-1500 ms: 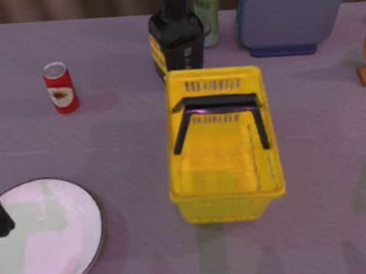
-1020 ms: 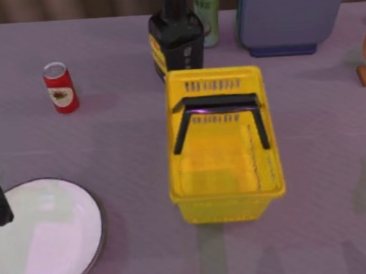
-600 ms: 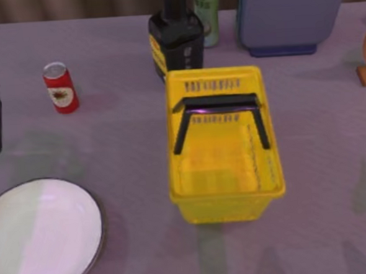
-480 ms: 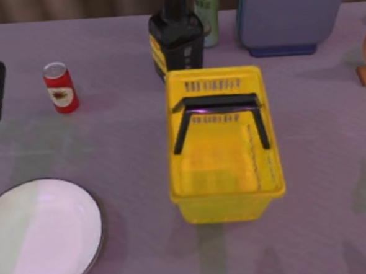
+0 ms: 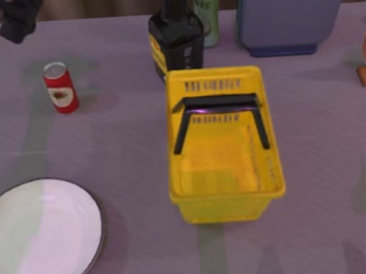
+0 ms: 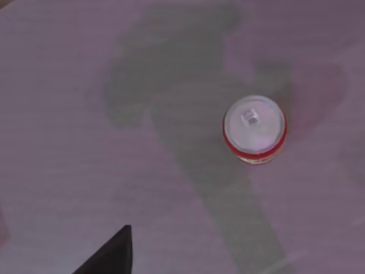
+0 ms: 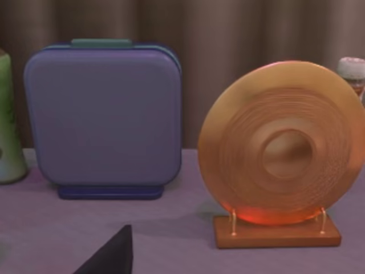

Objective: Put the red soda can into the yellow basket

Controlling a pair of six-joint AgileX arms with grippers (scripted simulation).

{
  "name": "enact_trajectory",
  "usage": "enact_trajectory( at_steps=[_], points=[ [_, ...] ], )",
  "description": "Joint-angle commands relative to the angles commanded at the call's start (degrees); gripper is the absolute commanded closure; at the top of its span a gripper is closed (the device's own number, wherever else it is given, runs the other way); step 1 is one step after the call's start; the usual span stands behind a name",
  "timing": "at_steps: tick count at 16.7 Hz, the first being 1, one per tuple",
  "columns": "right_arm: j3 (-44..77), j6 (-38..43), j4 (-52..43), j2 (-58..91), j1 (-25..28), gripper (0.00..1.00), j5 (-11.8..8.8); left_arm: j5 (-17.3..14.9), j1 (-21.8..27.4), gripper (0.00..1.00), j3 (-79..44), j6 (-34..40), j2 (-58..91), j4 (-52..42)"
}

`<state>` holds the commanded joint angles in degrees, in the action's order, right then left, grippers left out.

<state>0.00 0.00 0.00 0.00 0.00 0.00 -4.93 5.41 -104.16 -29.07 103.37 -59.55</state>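
While the red soda can (image 5: 60, 88) stands upright near the table's (image 5: 109, 141) far left corner, the left gripper (image 5: 15, 18) hangs above the table just beyond it, toward the far left corner, apart from the can. Only a dark mass of this gripper shows in the top view, and whether its fingers are spread or closed cannot be told. From the left wrist view the can (image 6: 254, 129) appears from straight above, its silver top ringed by a red rim, standing clear on the bare purple surface with the arm's shadow falling across the table beside it; one dark fingertip (image 6: 111, 256) pokes into that picture's edge.

At the middle of the table sits the yellow basket (image 5: 269, 169), its black handle (image 5: 218, 102) folded across the far half. Just behind the basket, along the far edge, stands a tall dark bottle (image 5: 175, 39) with a yellow label, then a green bottle (image 5: 207, 11), then a blue-purple rounded case (image 5: 286, 12). An orange disc on a wooden stand (image 7: 279, 151) rests near the far right corner. A white plate (image 5: 43, 235) lies at the near left corner.

The right gripper is outside the top view; its wrist view shows perhaps one dark fingertip (image 7: 111, 256), and the state of its fingers cannot be told.
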Motion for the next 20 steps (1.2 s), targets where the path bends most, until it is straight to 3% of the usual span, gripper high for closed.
enact_trajectory(
  at_steps=[5, 10, 20],
  points=[
    [0.0, 0.0, 0.0, 0.0, 0.0, 0.00, 0.0, 0.3, 0.1, 0.00, -25.0, -6.8, 25.3, -14.3],
    [0.0, 0.0, 0.0, 0.0, 0.0, 0.00, 0.0, 0.6, 0.2, 0.00, -41.3, -11.4, 42.0, -23.7],
    [0.0, 0.0, 0.0, 0.0, 0.0, 0.00, 0.0, 0.7, 0.2, 0.00, -44.2, -12.6, 46.0, -25.0]
  ],
)
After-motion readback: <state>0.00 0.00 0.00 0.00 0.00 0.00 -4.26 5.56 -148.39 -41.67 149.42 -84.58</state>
